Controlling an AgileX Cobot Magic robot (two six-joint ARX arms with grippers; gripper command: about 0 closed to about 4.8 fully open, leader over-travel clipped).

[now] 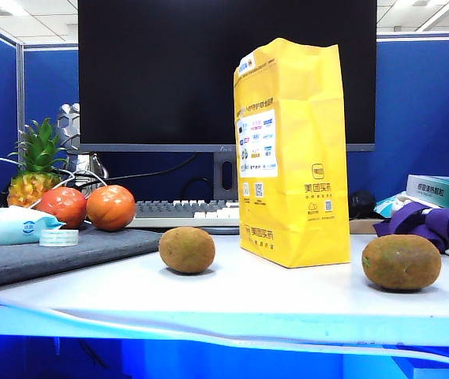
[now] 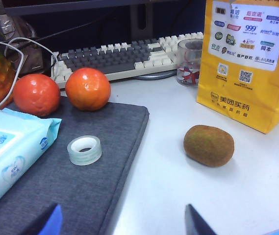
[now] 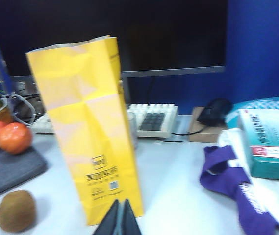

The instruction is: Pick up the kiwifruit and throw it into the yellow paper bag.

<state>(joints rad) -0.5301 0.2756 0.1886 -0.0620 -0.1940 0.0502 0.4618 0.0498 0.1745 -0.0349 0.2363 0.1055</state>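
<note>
The kiwifruit (image 1: 402, 261), the larger oval one with a greenish tinge, lies on the white table to the right of the yellow paper bag (image 1: 291, 158). The bag stands upright and shows as well in the left wrist view (image 2: 249, 63) and the right wrist view (image 3: 92, 132). Neither wrist view shows this kiwifruit. My left gripper (image 2: 123, 221) is open over the edge of the grey pad, with nothing between its fingers. My right gripper (image 3: 121, 201) is shut and empty, well above the table and well back from the bag. Only a dark tip of my left gripper appears in the exterior view.
A smaller, rounder kiwifruit (image 1: 186, 249) (image 2: 209, 145) (image 3: 15, 210) lies left of the bag. On the grey pad (image 2: 80, 181) are a tape roll (image 2: 84, 150), two orange fruits (image 2: 88, 88) and a wipes pack (image 2: 9, 152). A keyboard (image 1: 185, 212), a glass (image 2: 189, 62), purple cloth (image 3: 227, 181) and a box (image 3: 271, 142) crowd the back and right.
</note>
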